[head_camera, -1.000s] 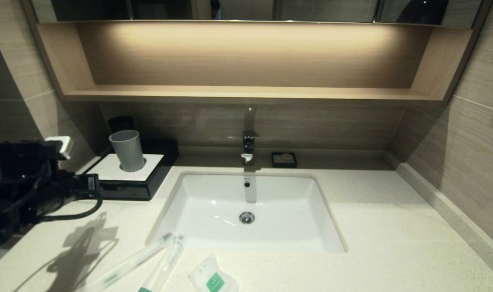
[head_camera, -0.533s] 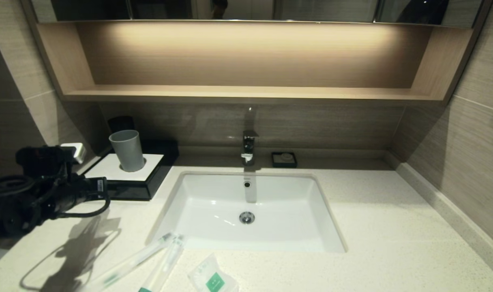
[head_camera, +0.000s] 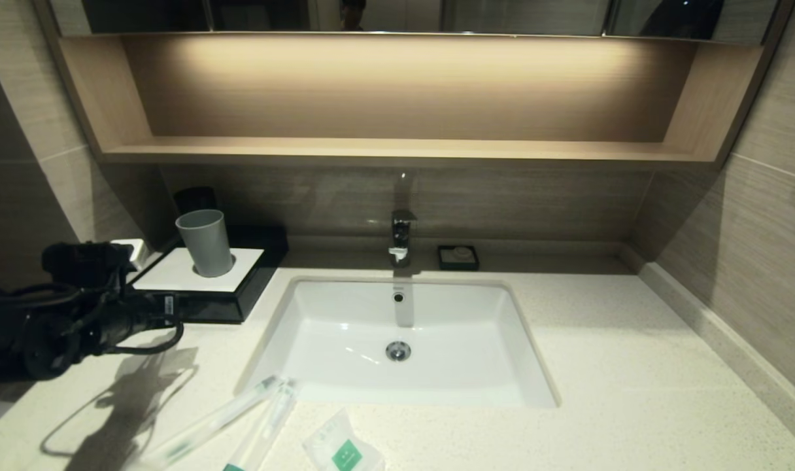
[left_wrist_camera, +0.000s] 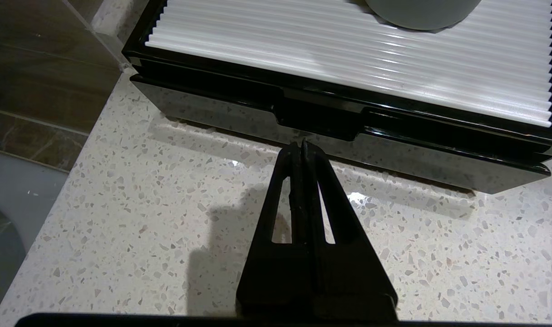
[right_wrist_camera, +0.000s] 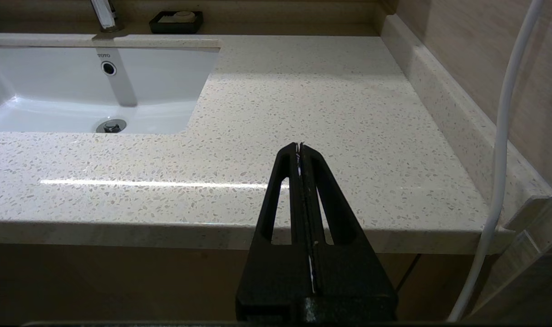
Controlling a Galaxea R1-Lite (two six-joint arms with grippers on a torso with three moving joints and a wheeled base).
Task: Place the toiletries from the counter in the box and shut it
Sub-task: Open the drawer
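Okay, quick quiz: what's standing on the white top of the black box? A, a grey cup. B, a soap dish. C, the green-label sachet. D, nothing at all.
A: the grey cup stands upright on the white top panel of the box, at the counter's back left corner.

Left gripper, jaws pressed together, at closed box drawer front, counter beneath

We count two sticks and one sachet on the surface, which makes three toiletries. There is one box carrying one grey cup, with a second, dark cup behind it. We also count one sink, one tap, one soap dish and one shelf.
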